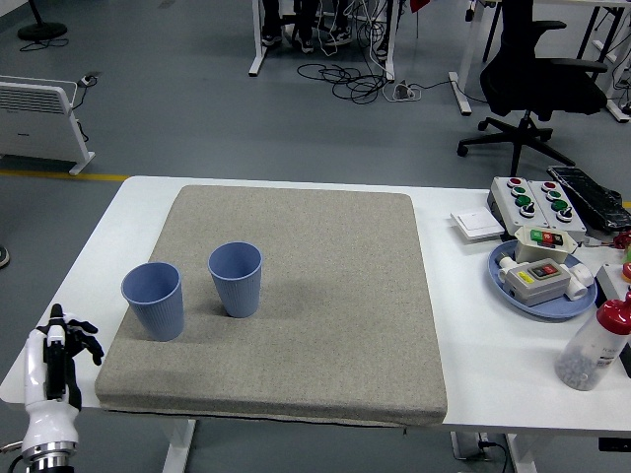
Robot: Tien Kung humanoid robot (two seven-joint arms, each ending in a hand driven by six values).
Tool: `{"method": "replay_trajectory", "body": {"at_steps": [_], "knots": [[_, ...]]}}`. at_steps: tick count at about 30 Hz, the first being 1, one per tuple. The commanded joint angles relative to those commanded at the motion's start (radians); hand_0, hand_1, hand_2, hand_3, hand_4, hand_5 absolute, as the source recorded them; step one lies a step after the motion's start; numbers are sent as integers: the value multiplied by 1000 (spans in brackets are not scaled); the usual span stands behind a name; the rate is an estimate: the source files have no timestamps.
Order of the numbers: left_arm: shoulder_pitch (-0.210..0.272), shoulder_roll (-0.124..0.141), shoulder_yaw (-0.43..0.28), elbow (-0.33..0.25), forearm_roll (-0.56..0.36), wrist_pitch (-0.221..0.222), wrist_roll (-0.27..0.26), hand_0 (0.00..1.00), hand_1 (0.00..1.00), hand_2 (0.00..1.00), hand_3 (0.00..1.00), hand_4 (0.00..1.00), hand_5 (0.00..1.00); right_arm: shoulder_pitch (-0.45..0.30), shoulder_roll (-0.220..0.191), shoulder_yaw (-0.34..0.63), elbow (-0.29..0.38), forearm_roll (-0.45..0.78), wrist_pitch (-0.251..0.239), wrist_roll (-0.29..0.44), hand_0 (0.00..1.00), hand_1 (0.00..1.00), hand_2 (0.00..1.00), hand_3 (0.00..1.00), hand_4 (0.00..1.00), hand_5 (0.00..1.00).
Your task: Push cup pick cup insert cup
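Two blue ribbed cups stand upright and apart on a grey felt mat (325, 325). One cup (154, 300) is near the mat's left edge, the other cup (236, 279) just to its right and slightly farther back. My left hand (61, 355) hangs at the table's near left corner, off the mat, white-backed with black fingers loosely spread and holding nothing. It is left of and nearer than the left cup. My right hand is out of view.
On the table's right side sit a blue plate (503, 279) with a switch box, button boxes (537, 202), a white pad (477, 226) and a clear bottle with a red cap (595, 347). An office chair (532, 74) and cables lie beyond.
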Motion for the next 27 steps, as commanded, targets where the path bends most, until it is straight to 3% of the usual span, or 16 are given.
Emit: {"method": "replay_trajectory", "body": {"at_steps": [20, 27], "knots": [[-97, -12, 81, 132, 73, -55, 44, 87, 180, 220, 219, 429, 979, -7, 5, -6, 0, 1, -3, -6, 739, 679, 710, 599, 135, 566], [-135, -24, 88, 200, 65, -58, 23, 100, 184, 222, 220, 428, 988, -8, 7, -5, 0, 2, -5, -4, 738, 678, 707, 599, 135, 566]]}}
